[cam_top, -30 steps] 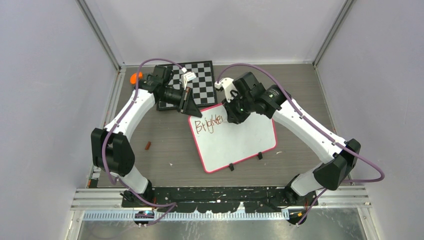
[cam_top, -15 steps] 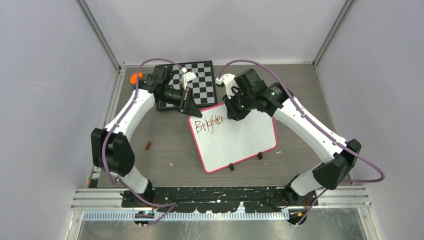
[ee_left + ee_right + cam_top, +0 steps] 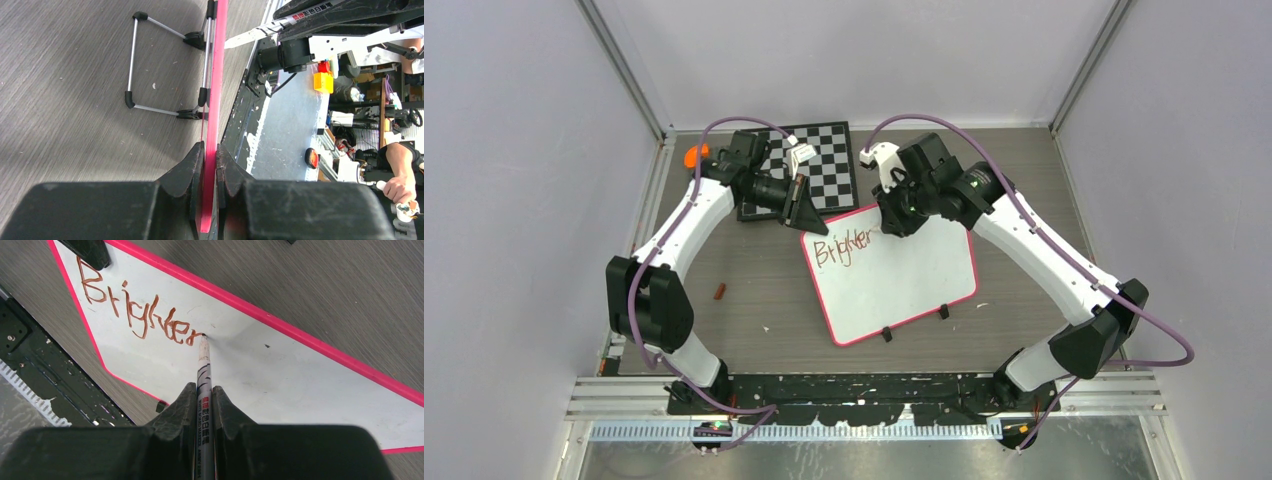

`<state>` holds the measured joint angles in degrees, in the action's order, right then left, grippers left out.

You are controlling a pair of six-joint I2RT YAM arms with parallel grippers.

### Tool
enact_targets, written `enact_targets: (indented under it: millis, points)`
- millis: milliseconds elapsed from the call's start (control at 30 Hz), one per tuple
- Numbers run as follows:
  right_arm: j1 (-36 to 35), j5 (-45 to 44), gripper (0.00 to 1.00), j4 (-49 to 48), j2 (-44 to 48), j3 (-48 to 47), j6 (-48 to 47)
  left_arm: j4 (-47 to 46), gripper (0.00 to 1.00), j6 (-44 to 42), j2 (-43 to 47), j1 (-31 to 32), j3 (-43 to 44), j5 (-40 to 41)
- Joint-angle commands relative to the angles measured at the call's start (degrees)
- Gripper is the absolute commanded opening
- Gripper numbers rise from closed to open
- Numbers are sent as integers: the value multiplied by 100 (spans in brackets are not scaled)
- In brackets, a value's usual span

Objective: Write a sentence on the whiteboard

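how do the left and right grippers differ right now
The left gripper clamps the whiteboard's pink rim; the right gripper clamps a marker. The left gripper sits at the board's corner; the right gripper holds the marker tip on the board, at the end of the writing. Both have jaws shut.

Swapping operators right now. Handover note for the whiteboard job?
Left tool: shut on the pink rim of the whiteboard, at its far-left corner.
Right tool: shut on the marker, tip on the board just after the last letter.
Done: the sentence reads "Brighter" only, along the board's far edge.
Left: the remaining words. The board is blank beside and below that word.
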<state>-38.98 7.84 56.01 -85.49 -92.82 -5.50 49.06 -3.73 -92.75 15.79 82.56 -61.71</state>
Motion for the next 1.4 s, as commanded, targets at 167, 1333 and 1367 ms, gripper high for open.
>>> enact_targets:
  millis: [167, 1333, 1367]
  points:
    - [41, 568, 0, 228, 480, 104, -179, 218, 0, -49, 105, 20, 155, 151]
    - [200, -485, 0, -525, 524, 470, 109, 231, 0, -102, 100, 20, 135, 102]
    - [202, -452, 0, -530, 498, 434, 118, 235, 0, -104, 104, 20, 132, 106]
